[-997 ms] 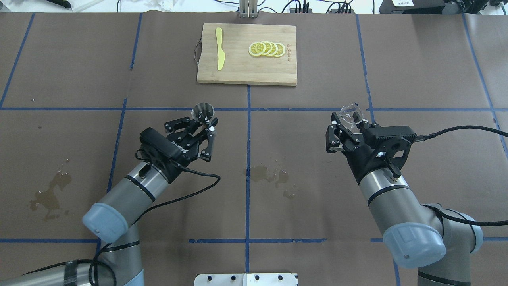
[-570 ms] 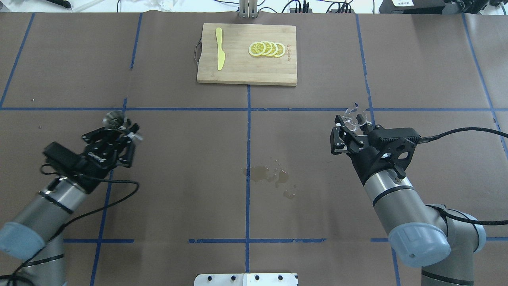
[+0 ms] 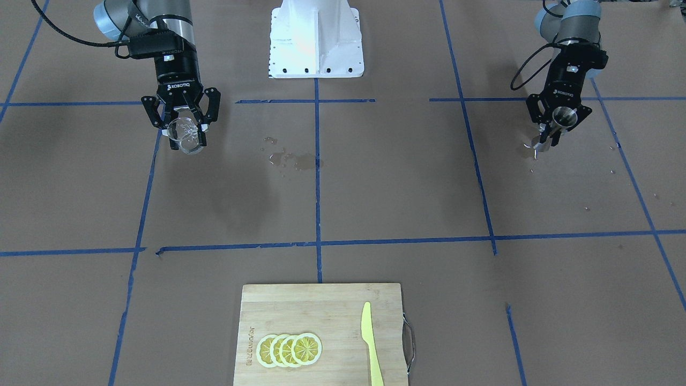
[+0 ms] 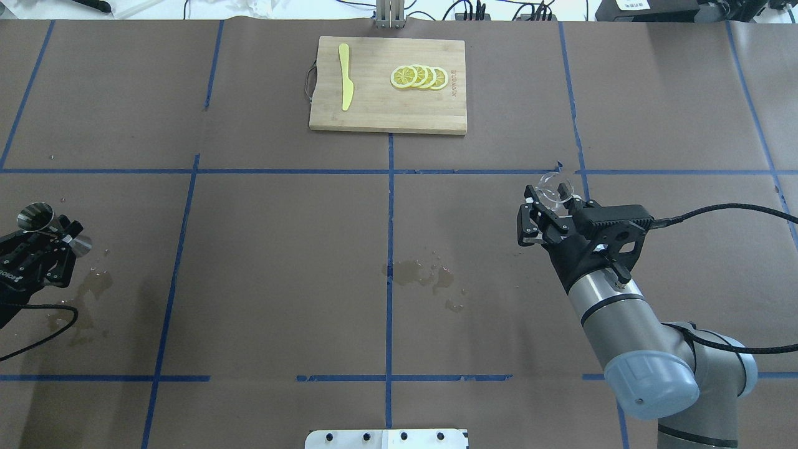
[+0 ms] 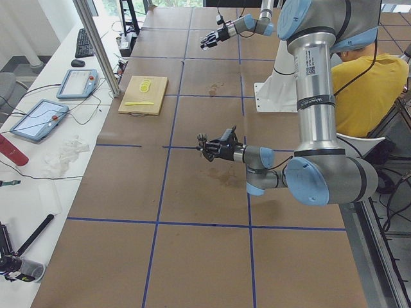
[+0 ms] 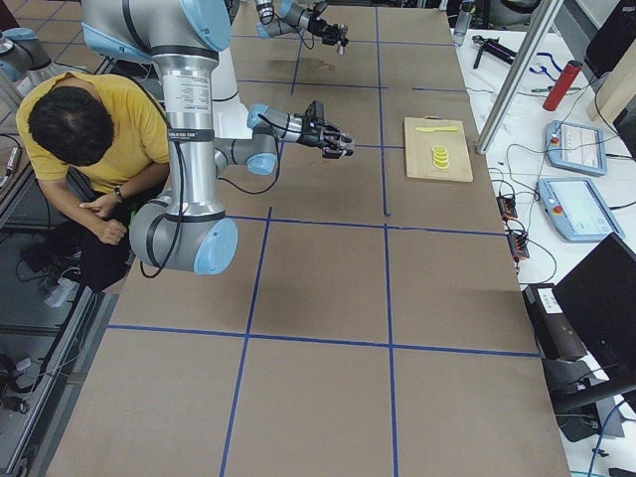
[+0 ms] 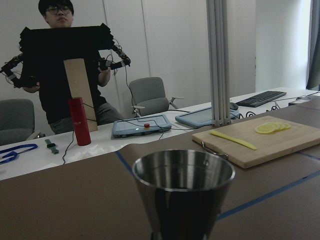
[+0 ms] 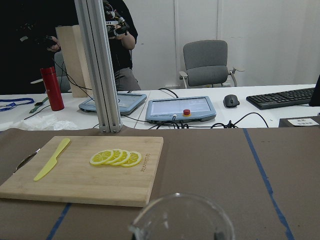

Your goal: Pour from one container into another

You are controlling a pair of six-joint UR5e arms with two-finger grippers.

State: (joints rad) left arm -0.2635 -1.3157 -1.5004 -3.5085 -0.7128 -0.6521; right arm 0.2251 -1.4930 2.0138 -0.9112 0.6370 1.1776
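At the table's far left edge my left gripper (image 4: 59,237) is shut on the waist of the steel jigger (image 4: 35,216), which stands roughly upright with its wide cone up. In the left wrist view the jigger's rim (image 7: 183,171) fills the foreground; I cannot see into it. The front-facing view shows the left gripper (image 3: 554,128) and the jigger (image 3: 563,114) on its right side. On the right of the table my right gripper (image 4: 552,202) is shut on the clear glass cup (image 4: 555,186), held above the table. The cup (image 3: 185,134) shows again from the front, and its rim (image 8: 182,220) in the right wrist view.
A wooden cutting board (image 4: 386,115) with lemon slices (image 4: 419,77) and a yellow knife (image 4: 345,75) lies at the far middle. Brown spill patches mark the paper at the centre (image 4: 424,274) and under the left gripper (image 4: 81,293). A person (image 6: 89,139) sits behind the robot.
My left arm has swung far to the left with the jigger, from near the centre line to the table's left edge. The right gripper and cup have barely shifted.
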